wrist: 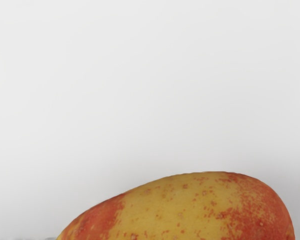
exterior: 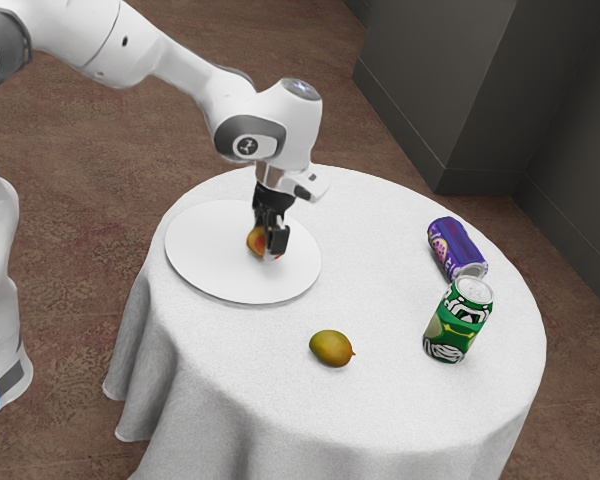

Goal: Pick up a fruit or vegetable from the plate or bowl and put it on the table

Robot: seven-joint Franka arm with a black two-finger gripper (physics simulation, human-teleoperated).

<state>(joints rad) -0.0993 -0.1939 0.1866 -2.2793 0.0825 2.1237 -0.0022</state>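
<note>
Over the flat, round white plate (exterior: 200,255), down comes the white arm (exterior: 195,80) from the exterior view's upper left, and right at the end of it the black two-finger gripper (exterior: 270,238) is on the fruit! It's a smooth, rounded fruit with mottled red-and-yellow skin (exterior: 255,241), the one this task is about, and it's within the plate's rim, partly hidden behind the fingers (exterior: 279,240). Are they clamped on it or standing apart? Can't tell from here, and whether the fruit is touching the plate is hard to call too. Up close in the wrist view, its yellow middle and red-speckled ends loom large against a plain, pale surface. Out on the round table under its white cloth (exterior: 380,410), off the plate, sits a plump yellow-green mango with a small reddish tip (exterior: 331,348). Further across, towards the exterior view's right, a purple metal drinks can (exterior: 454,245) lies on its side, its silver end pointing towards a green metal drinks can (exterior: 457,325) that stands upright just beside it.
</note>
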